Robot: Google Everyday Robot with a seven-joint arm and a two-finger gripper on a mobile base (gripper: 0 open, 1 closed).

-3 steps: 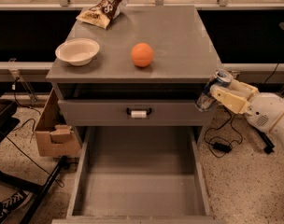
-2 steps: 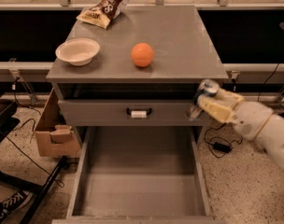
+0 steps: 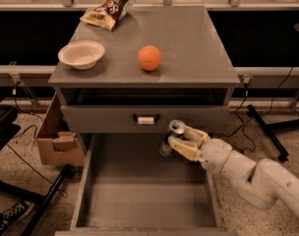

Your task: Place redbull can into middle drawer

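Clamped around the tilted redbull can (image 3: 176, 128), the gripper (image 3: 175, 139) hangs over the back of the open middle drawer (image 3: 139, 198), right of centre. Behind it is a shut drawer front (image 3: 100, 119). Farther back, the cabinet top (image 3: 198, 48) carries an orange ball (image 3: 149, 58), a bowl (image 3: 81, 54) and a crisp bag (image 3: 110, 6).

Hand (image 3: 174, 142), extended from the right, grips the redbull can (image 3: 177, 128).
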